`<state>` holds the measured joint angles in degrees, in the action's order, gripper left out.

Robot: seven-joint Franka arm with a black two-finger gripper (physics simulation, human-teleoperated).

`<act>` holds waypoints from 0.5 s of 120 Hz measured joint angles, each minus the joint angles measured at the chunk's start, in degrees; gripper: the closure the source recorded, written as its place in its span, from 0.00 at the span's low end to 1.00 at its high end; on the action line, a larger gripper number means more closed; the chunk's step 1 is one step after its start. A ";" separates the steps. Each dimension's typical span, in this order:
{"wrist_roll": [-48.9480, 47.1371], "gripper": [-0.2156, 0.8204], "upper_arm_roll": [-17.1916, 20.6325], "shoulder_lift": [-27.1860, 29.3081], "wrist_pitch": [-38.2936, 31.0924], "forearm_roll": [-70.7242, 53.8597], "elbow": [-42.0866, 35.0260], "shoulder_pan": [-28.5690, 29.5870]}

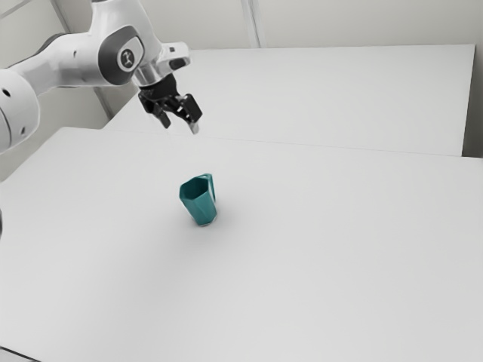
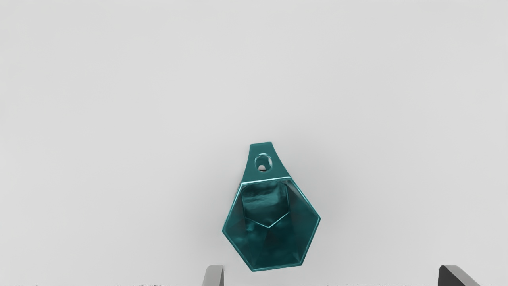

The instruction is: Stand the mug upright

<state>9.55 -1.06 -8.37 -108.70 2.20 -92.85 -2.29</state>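
White and broad, the counter [image 1: 324, 249] gives us a level base. Over it our end effector [image 1: 180, 127] hangs released, fingers spread, apart from everything, presumably to avoid nudging. Nearer the counter's far edge than its near one, the teal mug [image 1: 201, 204] stands upright, mouth up, needing no support.

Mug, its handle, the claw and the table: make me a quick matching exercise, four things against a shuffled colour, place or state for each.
Things
1. Mug
2. Handle
3. Claw
4. Table

Descriptions
A. Black and open, raised above everything else listed
B. Has a round hole in it
C. Whitish, bearing the teal piece
D. Teal, with a six-sided rim

Right pairs: 1-D, 2-B, 3-A, 4-C
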 joint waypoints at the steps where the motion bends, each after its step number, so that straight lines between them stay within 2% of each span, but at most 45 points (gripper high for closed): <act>1: 0.00 0.22 -0.01 -0.02 0.34 -0.06 0.46 0.00; 24: -0.02 0.21 -0.07 -0.05 6.82 -0.70 5.95 0.37; 60: 0.99 0.21 -0.16 0.25 11.63 -0.20 6.69 0.37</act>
<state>10.54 -1.22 -8.12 -97.07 2.00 -86.16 -1.92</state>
